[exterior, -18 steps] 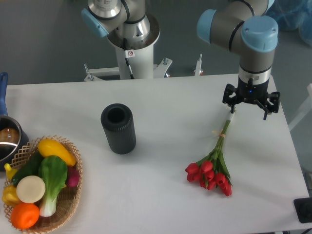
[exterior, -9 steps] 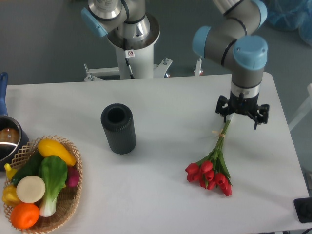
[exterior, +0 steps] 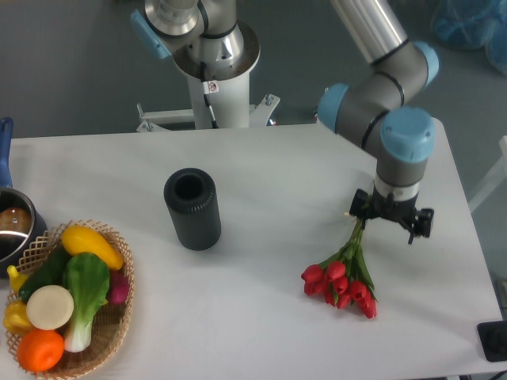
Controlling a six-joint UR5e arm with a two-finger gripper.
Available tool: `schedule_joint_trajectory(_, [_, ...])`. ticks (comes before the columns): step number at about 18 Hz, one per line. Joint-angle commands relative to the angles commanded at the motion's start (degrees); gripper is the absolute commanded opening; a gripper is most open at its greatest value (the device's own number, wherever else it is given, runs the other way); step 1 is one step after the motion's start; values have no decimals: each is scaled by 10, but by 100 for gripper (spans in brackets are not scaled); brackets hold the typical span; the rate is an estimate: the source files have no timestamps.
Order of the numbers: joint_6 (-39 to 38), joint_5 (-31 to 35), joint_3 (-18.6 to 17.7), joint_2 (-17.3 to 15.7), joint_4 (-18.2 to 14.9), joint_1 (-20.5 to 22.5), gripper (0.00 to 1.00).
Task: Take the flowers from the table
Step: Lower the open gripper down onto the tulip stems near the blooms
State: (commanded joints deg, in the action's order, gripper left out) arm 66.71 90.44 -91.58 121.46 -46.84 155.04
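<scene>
The flowers (exterior: 342, 281), a bunch of red tulips with green stems, lie on the white table (exterior: 269, 174) at the right, heads toward the front, stems pointing up and back. My gripper (exterior: 390, 222) hangs straight down over the upper ends of the stems, close to the tabletop, and covers them. Its fingers are wide open, but I cannot tell from this angle whether they touch the stems.
A black cylinder cup (exterior: 192, 208) stands upright left of centre. A wicker basket of vegetables (exterior: 67, 297) sits at the front left, with a pot (exterior: 12, 226) behind it. The arm's base (exterior: 212, 55) stands behind the table's far edge.
The gripper has moved forward and down along the stems, from beyond their upper tips to directly over the upper stems. The flowers have not moved.
</scene>
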Motion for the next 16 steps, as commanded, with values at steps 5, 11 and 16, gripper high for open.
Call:
schedule_joint_trajectory(5, [-11,1,-18,-9,-1,-24,100])
schedule_joint_trajectory(11, [-49,3,-30,3,0,-40,100])
schedule_joint_trajectory(16, [-60,1,-20,15,0,-48,63])
